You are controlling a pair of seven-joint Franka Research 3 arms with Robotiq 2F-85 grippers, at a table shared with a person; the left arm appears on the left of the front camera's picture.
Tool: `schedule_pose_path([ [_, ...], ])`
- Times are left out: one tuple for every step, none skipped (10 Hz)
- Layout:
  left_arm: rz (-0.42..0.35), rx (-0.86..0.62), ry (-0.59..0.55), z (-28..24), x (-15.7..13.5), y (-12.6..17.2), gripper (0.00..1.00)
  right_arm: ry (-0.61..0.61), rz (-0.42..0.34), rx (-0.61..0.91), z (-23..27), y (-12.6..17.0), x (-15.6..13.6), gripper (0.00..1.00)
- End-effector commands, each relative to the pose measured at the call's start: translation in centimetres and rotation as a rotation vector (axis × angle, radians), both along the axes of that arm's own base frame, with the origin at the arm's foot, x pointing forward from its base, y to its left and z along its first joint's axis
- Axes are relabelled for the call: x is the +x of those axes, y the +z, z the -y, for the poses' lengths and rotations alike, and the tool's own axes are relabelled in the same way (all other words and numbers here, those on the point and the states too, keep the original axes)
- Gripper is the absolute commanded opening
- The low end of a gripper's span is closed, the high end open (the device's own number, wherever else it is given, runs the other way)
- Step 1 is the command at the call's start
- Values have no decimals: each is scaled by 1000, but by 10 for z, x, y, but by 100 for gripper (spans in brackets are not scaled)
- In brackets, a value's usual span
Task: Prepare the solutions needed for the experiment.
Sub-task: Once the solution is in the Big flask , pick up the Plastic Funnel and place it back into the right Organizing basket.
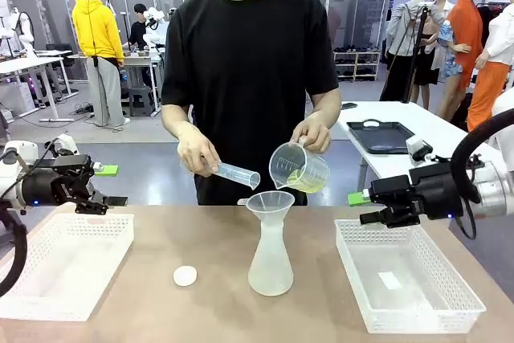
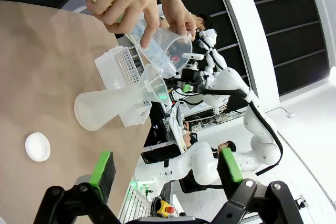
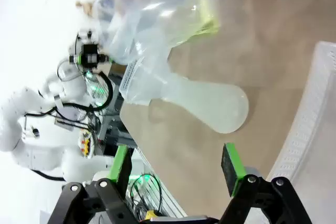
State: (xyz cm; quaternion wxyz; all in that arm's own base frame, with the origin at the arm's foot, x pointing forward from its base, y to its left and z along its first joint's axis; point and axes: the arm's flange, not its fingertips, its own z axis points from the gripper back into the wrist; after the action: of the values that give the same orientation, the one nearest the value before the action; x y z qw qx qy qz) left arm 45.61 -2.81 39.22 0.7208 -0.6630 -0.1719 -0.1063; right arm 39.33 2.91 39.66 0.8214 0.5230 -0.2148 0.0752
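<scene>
Here, solutions inside tilted beaker

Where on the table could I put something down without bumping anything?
Bare table lies between the flask and the right basket, and between the left basket and the white disc. Crowded: above the funnel, where the person holds a beaker of yellow-green solution and a measuring tube.

Flask and funnel block the middle; tabletop lies open alongside.

Wide-parted tool, frosted flask on the table ahead, yellow-green solution in a beaker.
</scene>
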Motion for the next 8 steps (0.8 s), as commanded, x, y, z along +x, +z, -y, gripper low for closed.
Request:
schedule_pose_path([
  [20, 0, 2, 0, 0, 0, 100, -9, 14, 63, -3, -40, -56, 87],
  [20, 0, 2, 0, 0, 0, 100, 6, 29, 92, 0, -46, -54, 87],
  [20, 0, 2, 0, 0, 0, 100, 8, 40, 116, 4, -49, -53, 87],
  [20, 0, 2, 0, 0, 0, 100, 5, 55, 169, 7, -53, -51, 87],
  [20, 0, 2, 0, 0, 0, 100, 18, 66, 184, 8, -56, -49, 87],
  [20, 0, 2, 0, 0, 0, 100, 15, 66, 189, 9, -58, -48, 87],
  [20, 0, 2, 0, 0, 0, 100, 10, 70, 198, 8, -58, -48, 87],
  [20, 0, 2, 0, 0, 0, 100, 9, 79, 189, 8, -56, -47, 87],
])
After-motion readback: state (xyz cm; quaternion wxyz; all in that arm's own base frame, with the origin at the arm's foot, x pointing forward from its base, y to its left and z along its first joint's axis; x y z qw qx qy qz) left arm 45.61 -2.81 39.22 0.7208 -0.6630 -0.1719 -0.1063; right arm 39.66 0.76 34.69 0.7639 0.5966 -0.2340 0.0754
